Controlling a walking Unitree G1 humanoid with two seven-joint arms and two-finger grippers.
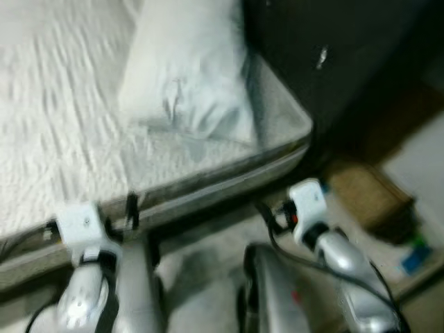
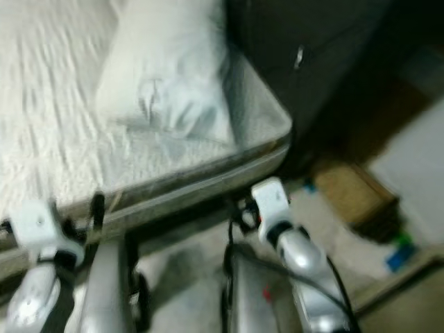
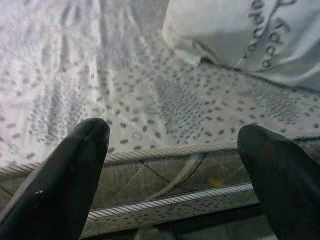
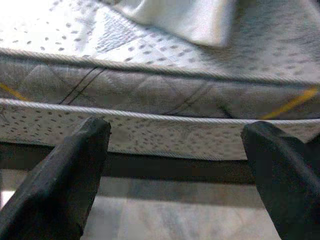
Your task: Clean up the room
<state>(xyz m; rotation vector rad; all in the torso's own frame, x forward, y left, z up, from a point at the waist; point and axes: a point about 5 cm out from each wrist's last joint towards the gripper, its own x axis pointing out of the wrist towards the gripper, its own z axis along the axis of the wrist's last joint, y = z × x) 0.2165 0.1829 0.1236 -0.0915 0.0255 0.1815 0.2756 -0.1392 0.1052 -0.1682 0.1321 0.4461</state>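
Pillow (image 1: 184, 76) on mattress (image 1: 62, 132) — box (image 1: 368, 191) beside.

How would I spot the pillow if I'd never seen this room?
Start at the big white bed before the robot. Near its far corner, beside the dark upholstery, lies the pillow. It is the one plump, smooth white lump there, and its case carries grey lettering.
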